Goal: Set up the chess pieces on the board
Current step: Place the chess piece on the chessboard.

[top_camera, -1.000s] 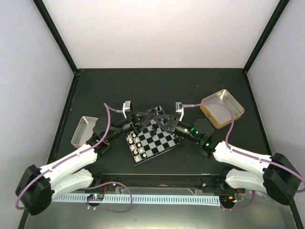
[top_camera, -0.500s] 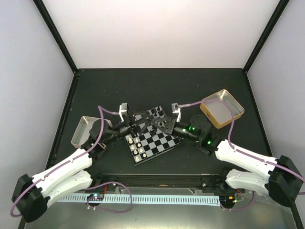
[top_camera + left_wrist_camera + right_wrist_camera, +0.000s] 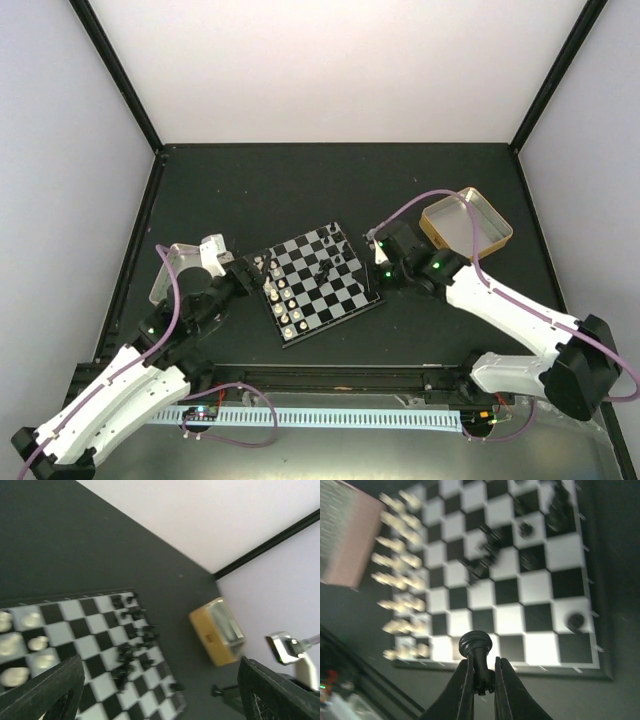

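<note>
Pinching a black pawn low on its body, the right end effector is closed on it. The round head stands clear of the fingertips, seen against the near rim of the board in the wrist view. From overhead this arm sits at the board's right side. The left end effector is wide open and empty, off the board's left side. Along the left ranks stand the cream pieces; other black pieces are loosely bunched on the right half.

The pawn should be light, rigid and smooth. That makes it easy to lift, easy to twist or slip in a narrow pinch, and apt to topple if released tilted. The stem below the head looks the best hold. The wrist view is blurred; the pawn seems straight in the grip, but I cannot be sure.
</note>
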`<state>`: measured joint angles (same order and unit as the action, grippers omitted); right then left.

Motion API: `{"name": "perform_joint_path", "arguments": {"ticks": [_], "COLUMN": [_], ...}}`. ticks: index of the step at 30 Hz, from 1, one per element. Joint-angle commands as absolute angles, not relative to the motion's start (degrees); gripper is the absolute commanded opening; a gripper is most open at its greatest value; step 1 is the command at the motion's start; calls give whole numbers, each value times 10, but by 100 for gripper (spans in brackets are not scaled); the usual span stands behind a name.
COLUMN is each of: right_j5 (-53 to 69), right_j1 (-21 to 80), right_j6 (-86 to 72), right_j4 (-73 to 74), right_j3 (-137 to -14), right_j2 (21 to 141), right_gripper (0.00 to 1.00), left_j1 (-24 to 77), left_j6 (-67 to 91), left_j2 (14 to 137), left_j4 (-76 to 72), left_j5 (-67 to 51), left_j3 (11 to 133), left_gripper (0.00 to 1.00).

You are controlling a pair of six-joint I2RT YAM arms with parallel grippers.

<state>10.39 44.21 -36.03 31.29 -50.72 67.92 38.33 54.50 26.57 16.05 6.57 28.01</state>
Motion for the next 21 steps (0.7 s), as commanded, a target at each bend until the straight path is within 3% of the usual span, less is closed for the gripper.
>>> {"name": "perform_joint_path", "arguments": {"ticks": [1,7,21], "right_j5": [38,2,28], "right_j1": [440,440,440], "right_j6": [-263,-232,-209], "right_j4": [497,579,567], "right_j3": [-545,-581,-650], "right_j2": [705,763,928], "right_gripper": [1,2,4], "left_j1": [380,381,379], "left_j6": [359,296,286], "left_j2": [255,249,233], "left_j4": [304,342,360], "left_j5": [145,170,188], "left_j3": [345,377,374], "left_gripper": [86,88,93]}}
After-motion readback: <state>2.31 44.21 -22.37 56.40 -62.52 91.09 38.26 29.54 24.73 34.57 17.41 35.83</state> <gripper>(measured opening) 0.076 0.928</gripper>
